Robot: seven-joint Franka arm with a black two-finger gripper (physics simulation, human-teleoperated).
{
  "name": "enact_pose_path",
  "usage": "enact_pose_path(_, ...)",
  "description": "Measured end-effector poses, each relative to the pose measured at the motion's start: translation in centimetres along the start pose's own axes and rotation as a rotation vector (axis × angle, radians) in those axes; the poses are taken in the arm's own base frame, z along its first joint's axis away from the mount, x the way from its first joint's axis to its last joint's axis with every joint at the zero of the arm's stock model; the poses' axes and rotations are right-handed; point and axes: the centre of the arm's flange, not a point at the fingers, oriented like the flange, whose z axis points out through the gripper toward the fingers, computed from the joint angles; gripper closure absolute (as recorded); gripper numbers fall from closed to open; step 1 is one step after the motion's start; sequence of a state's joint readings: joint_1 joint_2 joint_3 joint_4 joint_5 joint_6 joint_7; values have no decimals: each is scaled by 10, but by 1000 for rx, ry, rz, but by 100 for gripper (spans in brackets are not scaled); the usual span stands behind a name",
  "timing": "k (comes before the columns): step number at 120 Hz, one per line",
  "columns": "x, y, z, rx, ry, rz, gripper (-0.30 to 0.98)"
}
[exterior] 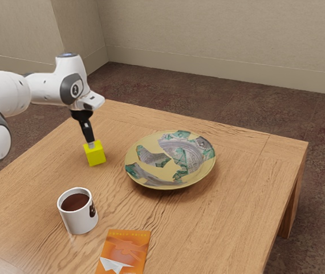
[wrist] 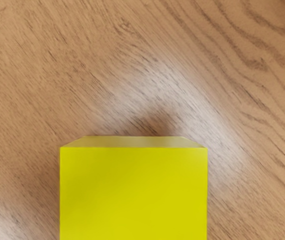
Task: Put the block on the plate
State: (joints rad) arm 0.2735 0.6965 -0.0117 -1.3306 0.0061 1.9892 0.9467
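Observation:
The gripper (exterior: pixel 90 142) points down at the upper part of the yellow block (exterior: pixel 94 153), its lower end overlapping the block's top. How its two sides stand against the block is hidden from this side. In the wrist view the block (wrist: pixel 133 192) is large and square to my hand, at the lower edge. Whether its underside touches the wood is unclear. Across from the block, toward the exterior view's right, lies the patterned plate (exterior: pixel 171 160), with nothing on it.
A white mug (exterior: pixel 80 220) of dark liquid stands nearer the exterior camera than the block. An orange book (exterior: pixel 125 251) lies at the exterior view's lower edge. The wooden table (exterior: pixel 225 217) ends beyond the plate, toward the exterior view's right.

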Motion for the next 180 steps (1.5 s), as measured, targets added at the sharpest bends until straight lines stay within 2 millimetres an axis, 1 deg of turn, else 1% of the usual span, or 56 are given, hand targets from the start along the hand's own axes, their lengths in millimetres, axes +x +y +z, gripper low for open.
enact_pose_path(19,1,-6,16,-8,3,26,0)
enact_pose_path(43,3,-7,33,-19,3,52,0)
enact_pose_path(65,6,-6,45,-23,5,73,0)
enact_pose_path(79,6,-6,49,-22,6,80,5)
enact_pose_path(105,6,-6,49,-15,11,88,22)
enact_pose_path(122,6,-7,48,-9,12,90,29)
enact_pose_path(156,6,-6,42,0,15,91,30)
enact_pose_path(161,7,-5,38,4,17,92,30)
enact_pose_path(168,7,-3,38,4,15,93,30)
enact_pose_path(180,8,-1,28,14,17,93,31)
